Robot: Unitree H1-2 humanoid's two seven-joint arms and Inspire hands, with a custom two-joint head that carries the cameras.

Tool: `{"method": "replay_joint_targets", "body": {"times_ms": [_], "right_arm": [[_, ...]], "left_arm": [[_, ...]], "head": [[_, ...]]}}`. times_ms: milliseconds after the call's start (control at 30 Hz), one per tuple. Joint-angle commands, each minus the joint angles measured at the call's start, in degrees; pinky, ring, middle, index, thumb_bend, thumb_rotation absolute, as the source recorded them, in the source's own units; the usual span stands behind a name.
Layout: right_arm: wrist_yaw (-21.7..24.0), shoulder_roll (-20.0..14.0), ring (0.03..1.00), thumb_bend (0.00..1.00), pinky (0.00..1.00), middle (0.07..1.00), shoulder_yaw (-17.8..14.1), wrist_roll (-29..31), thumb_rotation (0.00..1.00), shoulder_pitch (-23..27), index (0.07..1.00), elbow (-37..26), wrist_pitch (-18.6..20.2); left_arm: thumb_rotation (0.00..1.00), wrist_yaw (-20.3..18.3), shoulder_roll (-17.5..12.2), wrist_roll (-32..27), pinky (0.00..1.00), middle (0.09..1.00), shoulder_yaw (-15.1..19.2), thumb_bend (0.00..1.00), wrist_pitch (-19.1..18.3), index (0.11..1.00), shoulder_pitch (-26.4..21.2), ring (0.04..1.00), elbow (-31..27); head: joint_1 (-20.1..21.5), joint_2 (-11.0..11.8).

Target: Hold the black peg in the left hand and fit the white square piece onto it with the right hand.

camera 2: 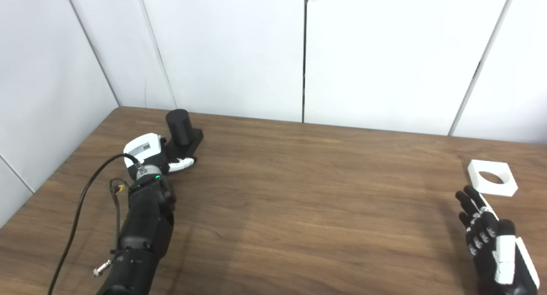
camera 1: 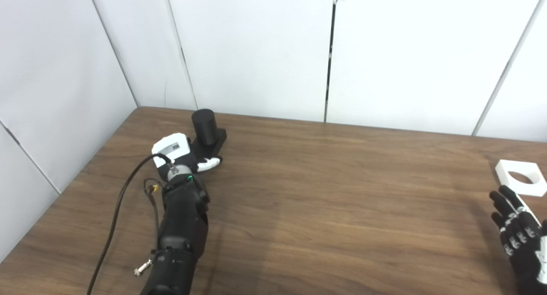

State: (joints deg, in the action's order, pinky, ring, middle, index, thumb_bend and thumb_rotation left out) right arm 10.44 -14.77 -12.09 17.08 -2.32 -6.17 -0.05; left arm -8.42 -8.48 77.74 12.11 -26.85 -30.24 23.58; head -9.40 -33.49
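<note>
The table (camera 2: 299, 209) is showing a brown wood grain with a faint sheen. The black peg (camera 2: 179, 126) is looking like matt plastic, and the white square piece (camera 2: 491, 183) is looking like smooth matt plastic too.

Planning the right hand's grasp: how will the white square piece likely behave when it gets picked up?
The white square piece looks like a rigid slab, so it probably won't flex. It lies flat on the table with low edges, so fingers may push it along the smooth wood before catching. Its big round hole suggests it is light. The right hand is open, just short of it.
</note>
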Motion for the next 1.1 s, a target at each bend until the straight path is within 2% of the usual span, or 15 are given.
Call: {"method": "replay_joint_targets", "body": {"times_ms": [0, 1067], "right_arm": [[0.06, 0.53, 0.990, 0.76, 1.00, 0.919, 0.13, 0.40, 1.00, -1.31, 0.922, 0.32, -0.28], [0.06, 0.53, 0.990, 0.76, 1.00, 0.919, 0.13, 0.40, 1.00, -1.31, 0.922, 0.31, -0.28]], "left_arm": [[0.61, 2.56, -1.50, 0.29, 1.00, 0.980, -0.20, 0.75, -0.06, 0.873, -1.95, 0.996, -0.61], [0.61, 2.57, -1.50, 0.29, 1.00, 0.980, -0.20, 0.75, -0.06, 0.873, -1.95, 0.996, -0.61]], "head": [[-0.06, 0.00], [-0.06, 0.00]]}}
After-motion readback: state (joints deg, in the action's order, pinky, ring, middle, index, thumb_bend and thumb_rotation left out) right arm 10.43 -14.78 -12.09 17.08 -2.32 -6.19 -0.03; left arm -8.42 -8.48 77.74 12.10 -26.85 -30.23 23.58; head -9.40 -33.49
